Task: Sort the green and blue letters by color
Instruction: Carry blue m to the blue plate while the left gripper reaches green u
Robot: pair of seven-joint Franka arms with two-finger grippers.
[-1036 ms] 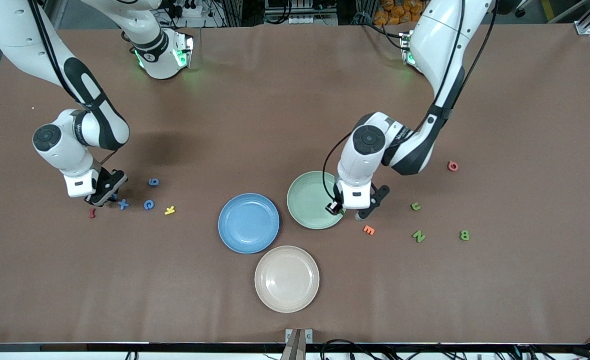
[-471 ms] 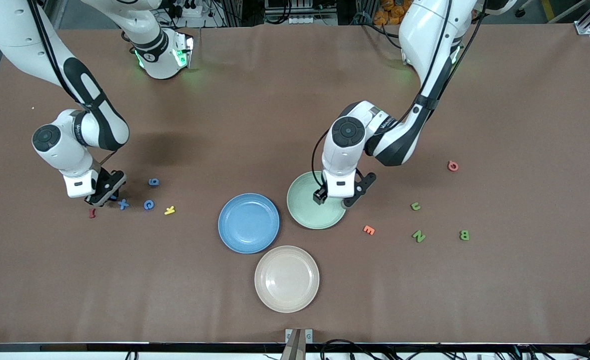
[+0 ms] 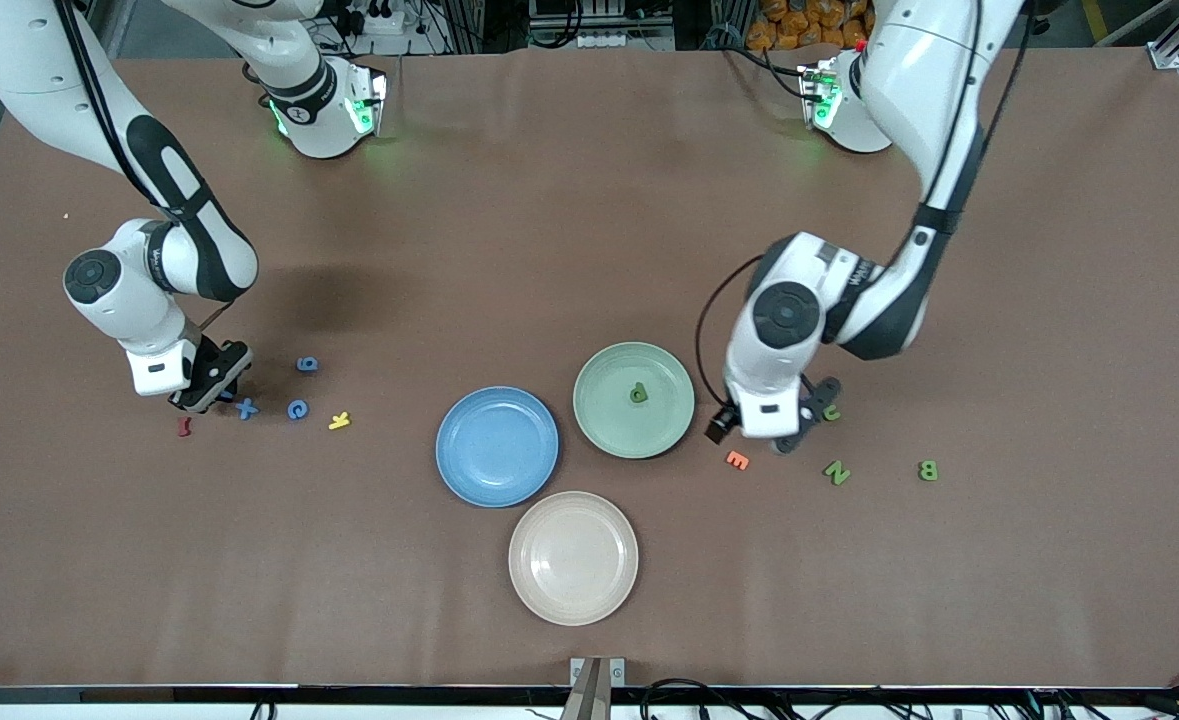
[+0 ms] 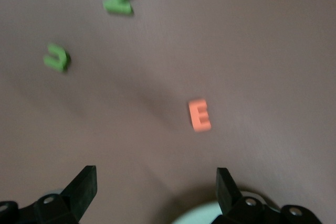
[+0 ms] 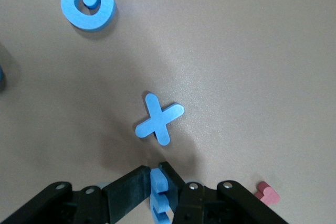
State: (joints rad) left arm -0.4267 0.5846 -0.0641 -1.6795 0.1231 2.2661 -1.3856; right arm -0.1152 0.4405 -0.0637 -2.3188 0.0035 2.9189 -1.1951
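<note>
left gripper, fingers spread wide and empty, hangs over the table between the green plate and the green j, above the orange e; the green p lies in that plate. right gripper, low at the table, is clamped on what seems the blue e, just beside the blue x, c and 6. green n and b lie toward the left arm's end.

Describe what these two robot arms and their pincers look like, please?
Both arms are glossy white with rounded segments, black bands at the joints and a round dark cap on each wrist. Thin black cables loop along them, and green lights glow at the bases. The left gripper and right gripper each have a white housing ending in two short black fingers.
</note>
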